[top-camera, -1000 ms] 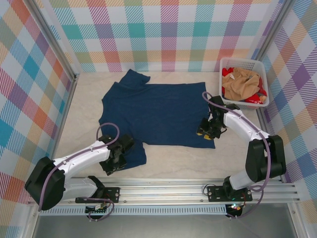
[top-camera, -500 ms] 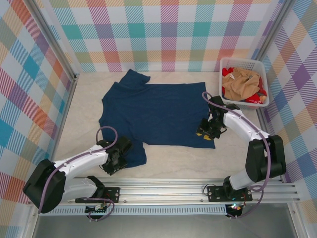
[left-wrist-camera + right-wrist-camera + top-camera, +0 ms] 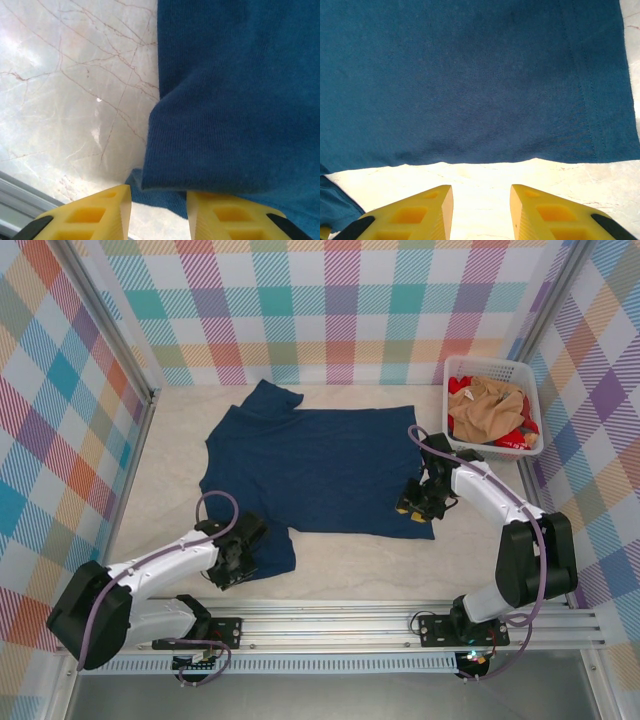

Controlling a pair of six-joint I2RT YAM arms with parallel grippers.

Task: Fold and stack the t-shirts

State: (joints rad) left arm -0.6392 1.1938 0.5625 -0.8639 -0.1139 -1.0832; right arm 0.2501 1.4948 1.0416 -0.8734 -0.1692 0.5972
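Observation:
A navy blue t-shirt (image 3: 320, 465) lies spread flat on the marble table, plain side up, no print showing. My left gripper (image 3: 235, 562) is at its near-left sleeve (image 3: 272, 550). In the left wrist view the left gripper (image 3: 159, 215) is open, its yellow fingers (image 3: 100, 212) on either side of the sleeve's folded edge (image 3: 200, 165). My right gripper (image 3: 412, 506) sits at the shirt's near-right hem corner. In the right wrist view the right gripper (image 3: 481, 212) is open over bare marble, the navy hem (image 3: 485, 150) just ahead. Tan-orange (image 3: 490, 400) and red (image 3: 515, 435) shirts lie crumpled in the basket.
A white plastic basket (image 3: 455, 368) stands at the back right against the checked wall. Checked walls close the table on three sides. A metal rail (image 3: 350, 625) runs along the near edge. Bare marble (image 3: 360, 565) lies between the shirt and the rail.
The left arm shifted slightly at the sleeve, first a little nearer, then back. The right arm and the shirt have stayed put.

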